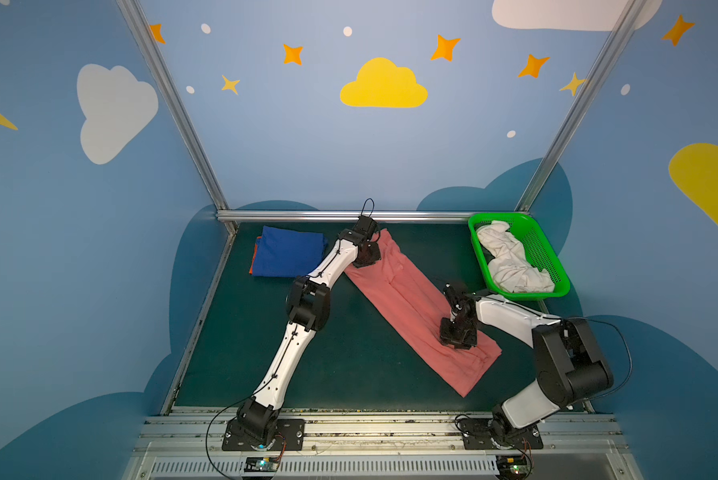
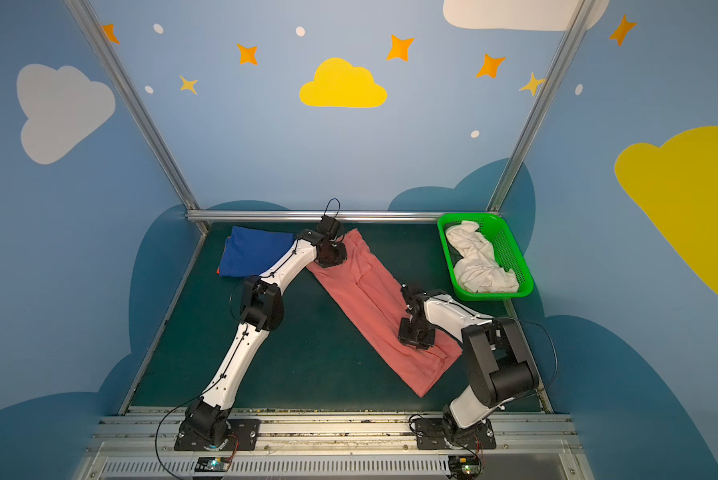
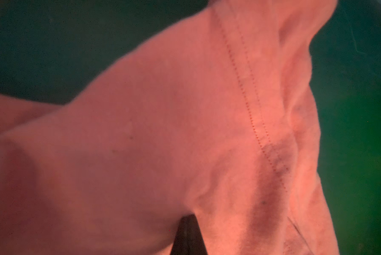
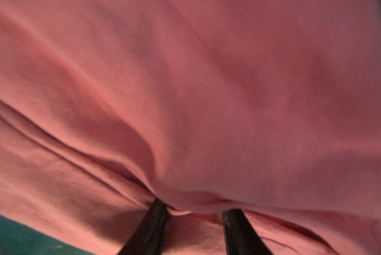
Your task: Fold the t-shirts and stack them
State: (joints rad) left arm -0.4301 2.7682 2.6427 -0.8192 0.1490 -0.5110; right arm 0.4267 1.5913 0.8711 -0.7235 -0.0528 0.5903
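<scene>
A salmon-pink t-shirt [image 1: 411, 299] [image 2: 374, 299] lies as a long folded strip, slanting across the green mat from far centre to near right. My left gripper [image 1: 367, 259] [image 2: 332, 257] sits at its far end. In the left wrist view, that gripper [image 3: 188, 231] is shut on the pink cloth [image 3: 163, 132]. My right gripper [image 1: 459, 340] [image 2: 417, 338] presses down near the strip's near end. Its jaws [image 4: 196, 209] stand apart, with a pink fold [image 4: 207, 110] bunched over the fingertips. A folded royal blue t-shirt [image 1: 286, 253] [image 2: 253, 251] lies far left, on top of an orange t-shirt [image 1: 251, 270].
A green mesh basket [image 1: 532, 296] [image 2: 490, 296] stands at the far right and holds a crumpled white t-shirt [image 1: 511, 262] [image 2: 480, 262]. An aluminium rail [image 1: 307, 216] runs along the mat's far edge. Both arm bases are bolted to the near frame.
</scene>
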